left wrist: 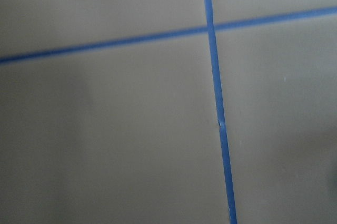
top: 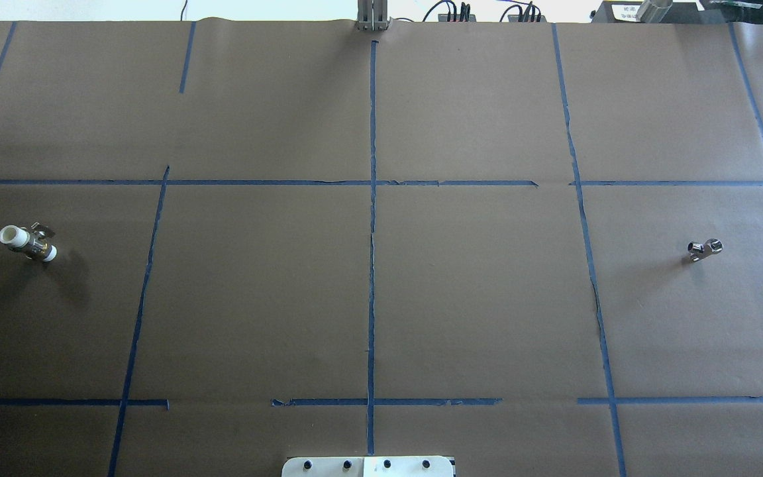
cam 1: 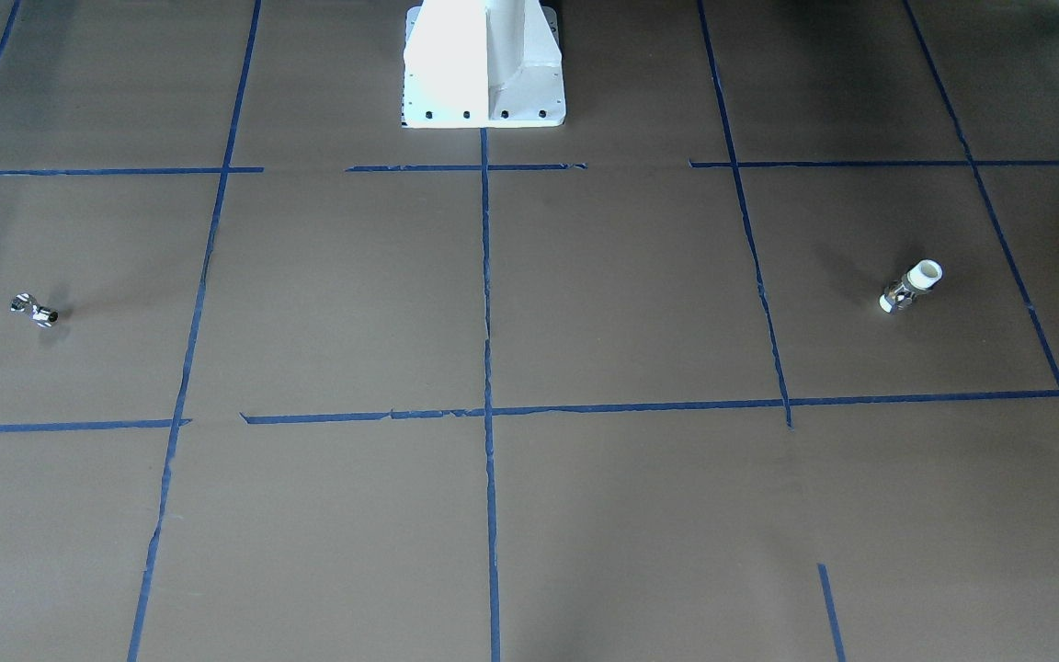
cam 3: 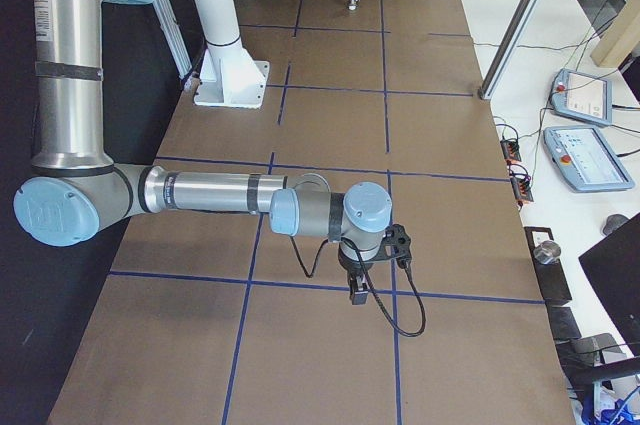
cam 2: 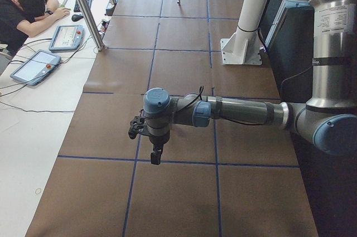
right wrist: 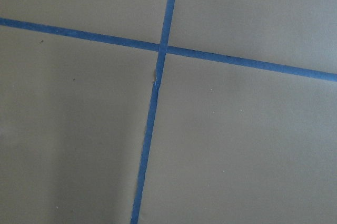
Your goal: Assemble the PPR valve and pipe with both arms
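Brown paper (top: 255, 298) marked with blue tape lines (top: 372, 265) covers the table. Far to the robot's left of the white metal pedestal base (cam 1: 483, 74) lies the PPR valve (cam 1: 911, 287), a stubby chrome-and-brass fitting with a white plastic ring end. Far to the robot's right of this base lies the pipe (cam 1: 35, 310), a tiny shiny all-chrome tube.

The two pieces are well apart, probably so that each gripper can take the one on its own side. The left gripper (cam 2: 155, 160) and the right gripper (cam 3: 357, 295) point down above the paper. Neither carries a piece. They show only in the side views, so I cannot tell whether their fingers are spread or closed. Both wrist cameras see only paper and tape, so I judge the picking not yet begun.
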Controlling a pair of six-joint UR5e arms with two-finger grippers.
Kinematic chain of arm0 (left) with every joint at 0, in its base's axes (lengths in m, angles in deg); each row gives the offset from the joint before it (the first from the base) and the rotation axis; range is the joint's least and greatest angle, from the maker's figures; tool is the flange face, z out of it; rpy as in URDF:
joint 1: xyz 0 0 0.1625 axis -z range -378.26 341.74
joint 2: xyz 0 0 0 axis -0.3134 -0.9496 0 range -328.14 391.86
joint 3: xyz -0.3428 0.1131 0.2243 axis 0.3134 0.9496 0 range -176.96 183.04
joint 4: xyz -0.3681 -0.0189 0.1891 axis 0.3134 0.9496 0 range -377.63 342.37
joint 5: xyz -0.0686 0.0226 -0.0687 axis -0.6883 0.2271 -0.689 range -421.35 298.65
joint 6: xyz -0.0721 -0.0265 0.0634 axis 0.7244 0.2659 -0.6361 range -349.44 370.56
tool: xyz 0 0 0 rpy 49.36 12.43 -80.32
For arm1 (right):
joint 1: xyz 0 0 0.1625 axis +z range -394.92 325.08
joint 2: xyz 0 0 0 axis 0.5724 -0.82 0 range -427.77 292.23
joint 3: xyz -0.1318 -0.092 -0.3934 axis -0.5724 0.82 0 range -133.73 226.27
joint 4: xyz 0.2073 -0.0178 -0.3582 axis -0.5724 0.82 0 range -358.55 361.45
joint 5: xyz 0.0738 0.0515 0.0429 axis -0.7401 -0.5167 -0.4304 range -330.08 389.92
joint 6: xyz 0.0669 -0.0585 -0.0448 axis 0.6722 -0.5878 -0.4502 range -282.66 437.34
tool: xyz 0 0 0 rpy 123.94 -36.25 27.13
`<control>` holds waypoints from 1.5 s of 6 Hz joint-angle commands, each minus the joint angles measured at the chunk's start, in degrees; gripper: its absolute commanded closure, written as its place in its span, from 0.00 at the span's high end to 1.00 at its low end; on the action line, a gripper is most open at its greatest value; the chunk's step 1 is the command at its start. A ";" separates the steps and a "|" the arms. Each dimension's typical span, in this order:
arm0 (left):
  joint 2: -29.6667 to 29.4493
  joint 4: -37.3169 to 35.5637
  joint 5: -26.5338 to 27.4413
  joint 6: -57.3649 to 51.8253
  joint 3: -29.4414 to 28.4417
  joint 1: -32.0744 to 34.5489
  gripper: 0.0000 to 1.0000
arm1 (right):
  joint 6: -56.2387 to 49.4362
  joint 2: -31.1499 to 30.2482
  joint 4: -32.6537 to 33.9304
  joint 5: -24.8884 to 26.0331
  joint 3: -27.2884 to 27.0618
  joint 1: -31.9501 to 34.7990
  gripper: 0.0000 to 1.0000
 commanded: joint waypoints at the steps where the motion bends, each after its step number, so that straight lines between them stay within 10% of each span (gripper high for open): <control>1: -0.87 5.54 -2.10 -0.39 -0.48 -0.18 1.00 | 0.25 0.29 0.10 0.01 0.10 -0.87 1.00; 6: -0.25 21.19 -5.90 29.96 1.71 -20.72 1.00 | 0.34 -0.23 -10.88 0.01 2.47 -2.72 1.00; 9: -0.34 24.12 2.43 38.44 1.63 -29.69 1.00 | 0.34 -0.32 -10.89 0.01 2.47 -2.72 1.00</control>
